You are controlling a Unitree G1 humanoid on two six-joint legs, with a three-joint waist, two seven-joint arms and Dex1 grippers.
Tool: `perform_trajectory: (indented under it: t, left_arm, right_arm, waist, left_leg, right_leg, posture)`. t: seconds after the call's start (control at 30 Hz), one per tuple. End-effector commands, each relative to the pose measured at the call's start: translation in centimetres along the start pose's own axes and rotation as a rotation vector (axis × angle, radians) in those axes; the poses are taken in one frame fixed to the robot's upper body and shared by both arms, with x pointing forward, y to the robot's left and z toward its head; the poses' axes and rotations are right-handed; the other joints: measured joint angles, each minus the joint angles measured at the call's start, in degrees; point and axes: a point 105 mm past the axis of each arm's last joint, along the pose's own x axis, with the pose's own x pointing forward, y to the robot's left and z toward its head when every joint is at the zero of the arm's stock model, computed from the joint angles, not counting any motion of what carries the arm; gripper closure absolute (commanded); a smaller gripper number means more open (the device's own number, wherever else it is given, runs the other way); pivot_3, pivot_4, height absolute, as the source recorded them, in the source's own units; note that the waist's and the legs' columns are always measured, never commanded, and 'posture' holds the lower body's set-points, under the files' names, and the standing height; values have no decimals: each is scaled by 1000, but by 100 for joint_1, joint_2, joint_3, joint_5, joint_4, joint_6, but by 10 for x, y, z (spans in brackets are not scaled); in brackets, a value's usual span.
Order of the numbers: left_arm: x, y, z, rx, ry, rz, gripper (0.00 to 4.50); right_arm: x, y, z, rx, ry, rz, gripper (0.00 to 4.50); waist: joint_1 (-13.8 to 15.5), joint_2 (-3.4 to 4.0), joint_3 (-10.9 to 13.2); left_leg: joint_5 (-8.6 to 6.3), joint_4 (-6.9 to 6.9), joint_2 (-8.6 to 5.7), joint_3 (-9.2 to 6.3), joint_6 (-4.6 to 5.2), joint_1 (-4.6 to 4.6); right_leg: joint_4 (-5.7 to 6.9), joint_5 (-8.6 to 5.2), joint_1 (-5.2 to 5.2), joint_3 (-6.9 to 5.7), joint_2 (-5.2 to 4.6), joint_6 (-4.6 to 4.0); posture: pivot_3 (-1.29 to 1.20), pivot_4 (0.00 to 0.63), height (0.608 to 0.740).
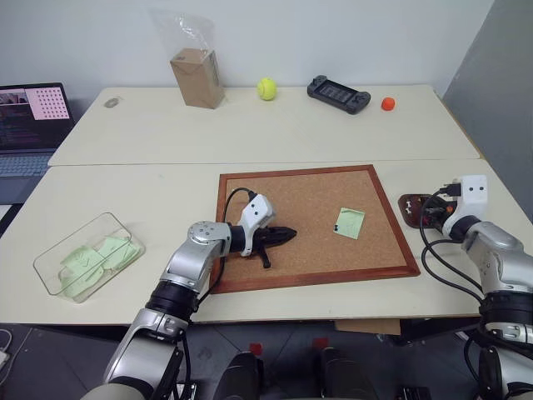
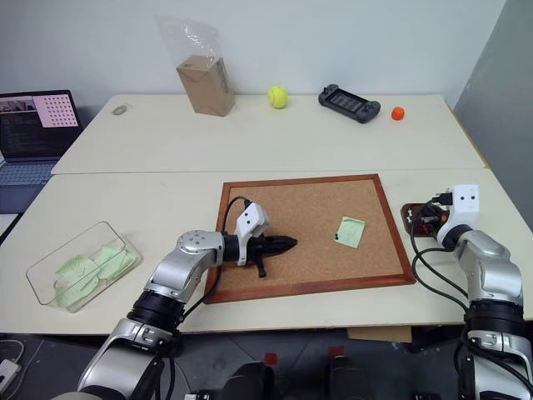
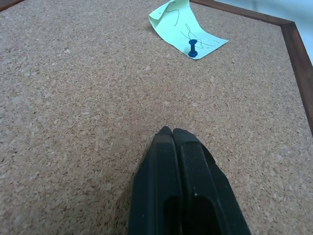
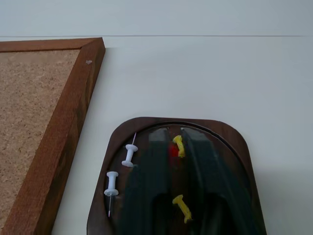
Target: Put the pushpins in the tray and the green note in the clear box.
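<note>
The left hand rests shut and empty on the wood-framed corkboard, near the pale green square note fixed there by a dark blue pushpin, while the right hand, its opening unclear, hovers over the dark reddish-brown dish-shaped tray on the counter.

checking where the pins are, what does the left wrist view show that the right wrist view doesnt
Left wrist view, not the right: the green note lying on the cork, one corner curled up, with a blue pushpin stuck through it, and the left claw shut, short of the note.

Right wrist view, not the left: the tray on the pale table beside the board, holding two white pins and two yellow pins.

Both: the corkboard with its wooden frame.
</note>
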Motion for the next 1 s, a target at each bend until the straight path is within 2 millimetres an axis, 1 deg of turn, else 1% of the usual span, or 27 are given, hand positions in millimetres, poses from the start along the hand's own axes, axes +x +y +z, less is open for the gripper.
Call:
perform_trajectory:
  t: [0.03, 0.13, 0.23, 0.27, 0.37, 0.47, 0.5, 0.7, 0.77, 0.87, 0.93, 1.0]
  left_arm:
    - [3, -10, -16, -24, 53, -37, 4500]
    - [3, -10, -15, -24, 52, -37, 4500]
    - [4, -10, -15, -25, 51, -37, 4500]
    - [4, -10, -15, -26, 50, -38, 4500]
    - [4, -11, -15, -27, 49, -40, 4500]
    - [5, -11, -15, -27, 49, -41, 4500]
    - [5, -11, -15, -28, 49, -41, 4500]
    - [5, -10, -15, -28, 48, -40, 4500]
    - [5, -10, -15, -28, 49, -40, 4500]
    - [4, -10, -15, -29, 50, -39, 4500]
    - [4, -10, -15, -29, 50, -38, 4500]
    - [4, -10, -15, -28, 51, -37, 4500]
  right_arm:
    - [-2, -3, 15, -36, -48, -3, 2900]
    - [-3, -4, 15, -45, -47, -9, 2246]
    - [-3, -6, 16, -53, -48, -18, 1783]
    - [-3, -7, 16, -56, -48, -20, 1544]
    - [-4, -9, 18, -104, -56, -33, 940]
    - [-4, -10, 19, -181, -59, -42, 196]
    - [-4, -10, 19, -205, -60, -41, 24]
    - [-3, -14, 19, -308, -64, -72, 24]
    - [-3, -19, 20, -317, -66, -99, 24]
    - [-2, -22, 21, -320, -73, -110, 24]
    - [-2, -21, 24, -311, -92, -105, 24]
    - [-2, -15, 29, -287, -120, -70, 24]
  waist:
    - [0, 0, 0]
    - [0, 0, 0]
    - [0, 0, 0]
    - [0, 0, 0]
    - [0, 0, 0]
    - [0, 0, 0]
    - [-1, 0, 0]
    - [-1, 0, 0]
    - [-1, 0, 0]
    - [-1, 0, 0]
    - [-1, 0, 0]
    - [0, 0, 0]
  left_leg:
    - [0, 0, 0, 0, 0, 0]
    - [0, 0, 0, 0, 0, 0]
    - [0, 0, 0, 0, 0, 0]
    - [0, 0, 0, 0, 0, 0]
    - [0, 0, 0, 0, 0, 0]
    - [0, 0, -1, 0, 0, 0]
    - [0, 0, -1, 0, 0, 0]
    - [0, 0, -2, 0, 0, 0]
    - [0, 0, -1, 0, 0, 0]
    - [0, 0, -1, 0, 0, 0]
    - [0, 0, -1, 1, 0, 0]
    - [0, 0, -1, 1, 0, 1]
  right_leg:
    - [0, 0, 0, 0, 0, 0]
    - [0, 0, 0, 0, 0, 0]
    - [0, 0, 0, 0, 0, 0]
    - [0, 0, 0, 0, 0, 0]
    - [0, 0, 0, 0, 0, 0]
    - [0, 0, 0, 0, 0, 0]
    - [0, 0, 0, 0, 0, 0]
    - [0, 0, 0, 0, 0, 0]
    - [-1, 0, 0, 0, 0, 0]
    - [-1, 0, 0, 0, 0, 0]
    - [-1, 0, 0, 1, 0, 0]
    - [0, 0, 0, 1, 0, 0]
  posture:
    - [0, 150, 740]
    - [0, 150, 740]
    - [0, 150, 740]
    - [0, 150, 740]
    - [0, 150, 740]
    - [0, 150, 740]
    - [0, 150, 740]
    - [0, 150, 740]
    - [0, 150, 740]
    - [0, 150, 740]
    - [0, 150, 740]
    - [0, 150, 740]
